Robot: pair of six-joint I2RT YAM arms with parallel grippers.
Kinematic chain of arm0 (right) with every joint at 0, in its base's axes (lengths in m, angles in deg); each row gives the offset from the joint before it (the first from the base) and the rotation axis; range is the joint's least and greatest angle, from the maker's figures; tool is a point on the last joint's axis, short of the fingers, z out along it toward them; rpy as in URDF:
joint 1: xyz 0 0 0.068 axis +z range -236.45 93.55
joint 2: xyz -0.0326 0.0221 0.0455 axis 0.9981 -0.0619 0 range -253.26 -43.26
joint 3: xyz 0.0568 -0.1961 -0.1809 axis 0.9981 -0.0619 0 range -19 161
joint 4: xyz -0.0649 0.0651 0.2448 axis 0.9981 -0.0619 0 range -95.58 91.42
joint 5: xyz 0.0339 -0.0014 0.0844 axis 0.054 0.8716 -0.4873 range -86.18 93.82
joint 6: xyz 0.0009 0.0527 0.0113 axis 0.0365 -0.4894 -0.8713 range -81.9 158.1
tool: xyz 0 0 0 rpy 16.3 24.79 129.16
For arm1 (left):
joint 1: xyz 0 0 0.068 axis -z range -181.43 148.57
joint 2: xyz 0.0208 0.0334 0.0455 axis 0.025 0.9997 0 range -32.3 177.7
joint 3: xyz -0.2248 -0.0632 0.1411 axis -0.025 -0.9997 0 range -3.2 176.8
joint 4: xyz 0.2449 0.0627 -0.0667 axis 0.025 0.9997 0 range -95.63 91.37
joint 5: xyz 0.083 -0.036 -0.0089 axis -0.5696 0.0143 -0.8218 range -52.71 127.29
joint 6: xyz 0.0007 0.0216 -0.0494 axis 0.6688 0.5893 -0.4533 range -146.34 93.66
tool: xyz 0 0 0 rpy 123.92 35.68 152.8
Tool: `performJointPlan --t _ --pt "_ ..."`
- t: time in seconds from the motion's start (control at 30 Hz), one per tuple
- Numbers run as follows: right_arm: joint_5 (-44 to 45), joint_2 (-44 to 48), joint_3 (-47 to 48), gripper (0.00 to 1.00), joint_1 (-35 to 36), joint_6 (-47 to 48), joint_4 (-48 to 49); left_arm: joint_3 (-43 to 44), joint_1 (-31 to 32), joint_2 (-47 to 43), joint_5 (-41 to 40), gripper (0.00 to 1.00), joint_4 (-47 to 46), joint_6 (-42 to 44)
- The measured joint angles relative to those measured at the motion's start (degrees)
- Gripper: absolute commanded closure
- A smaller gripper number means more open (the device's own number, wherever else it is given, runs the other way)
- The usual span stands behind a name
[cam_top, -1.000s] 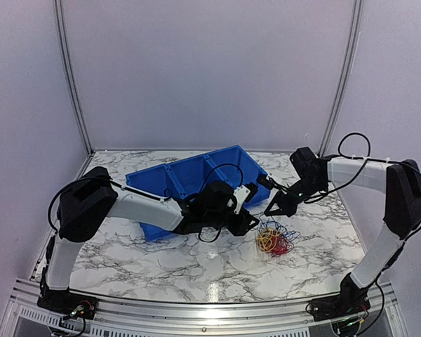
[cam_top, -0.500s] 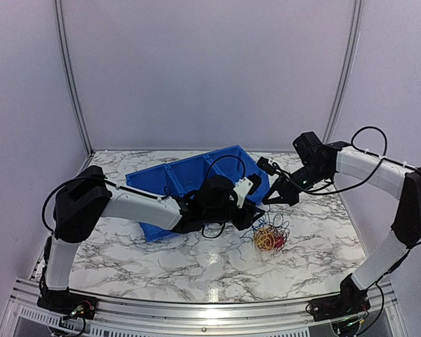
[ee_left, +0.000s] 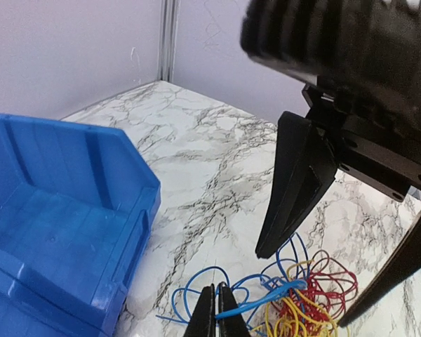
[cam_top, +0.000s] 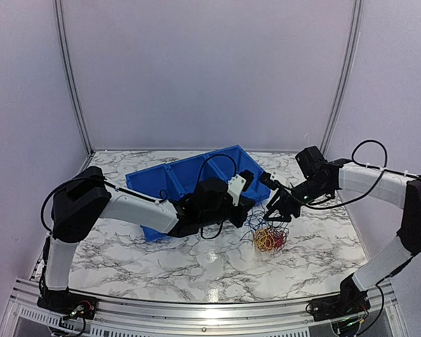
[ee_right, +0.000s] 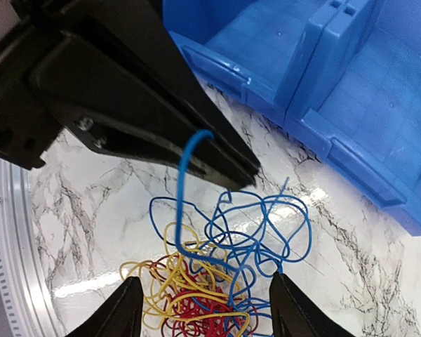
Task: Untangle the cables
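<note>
Since half a second ago my right gripper [cam_top: 275, 214] has dropped from beside the blue bin [cam_top: 189, 175] to just above the cables [cam_top: 269, 239]. My left gripper [ee_left: 215, 295] has drawn back and up a little toward the bin.

The left fingers are pressed fully together on one blue strand [ee_right: 186, 182], which rises from the heap to their tips. The right gripper stands wide open and holds nothing, one finger on either side of the bundle and above it.

The cables lie on the marble table [cam_top: 196, 263] in front of the bin's right corner. Red and yellow loops are packed low, and blue loops are spread looser on top and toward the bin.

I judge these wires to be very light and limp with a little spring, so pulling one strand will probably drag the whole heap unless something pins it. They are thin and smooth enough to slip from a pinch. I would take hold on a single loop that stands proud of the pile, or press down on the red and yellow knot while the left hand draws the blue away. How far the held strand is threaded through the other loops I cannot tell; the crossings are too fine to read.
</note>
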State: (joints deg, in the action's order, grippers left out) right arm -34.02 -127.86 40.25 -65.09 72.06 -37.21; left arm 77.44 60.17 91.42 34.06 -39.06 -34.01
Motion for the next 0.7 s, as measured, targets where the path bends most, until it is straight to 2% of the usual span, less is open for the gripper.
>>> performJointPlan --t 0.07,0.13,0.3,0.33,0.53,0.7 --pt "1.1 -0.6 -1.9 0.39 0.0 -0.1 2.3 -2.1 0.0 -0.7 -1.0 1.00 -0.4 -1.0" --pt "2.5 -2.1 -3.3 0.45 0.1 -0.8 4.9 -3.7 0.0 -1.3 -2.1 1.00 -0.7 -2.1" --pt "5.4 -5.9 -6.7 0.73 0.4 -2.8 11.8 -7.5 0.0 -3.3 -3.9 1.00 -2.3 -4.9" --pt "5.9 -6.6 -7.3 0.76 0.5 -2.8 12.6 -8.6 0.0 -4.0 -4.3 1.00 -2.8 -5.4" --pt "8.1 -11.3 -8.1 0.77 0.6 -3.5 16.2 -14.3 0.0 -10.3 -6.5 1.00 -3.5 -6.9" --pt "11.3 -12.9 -8.1 0.77 0.7 -3.8 18.0 -17.2 0.6 -18.6 -9.9 1.00 -3.5 -4.7"
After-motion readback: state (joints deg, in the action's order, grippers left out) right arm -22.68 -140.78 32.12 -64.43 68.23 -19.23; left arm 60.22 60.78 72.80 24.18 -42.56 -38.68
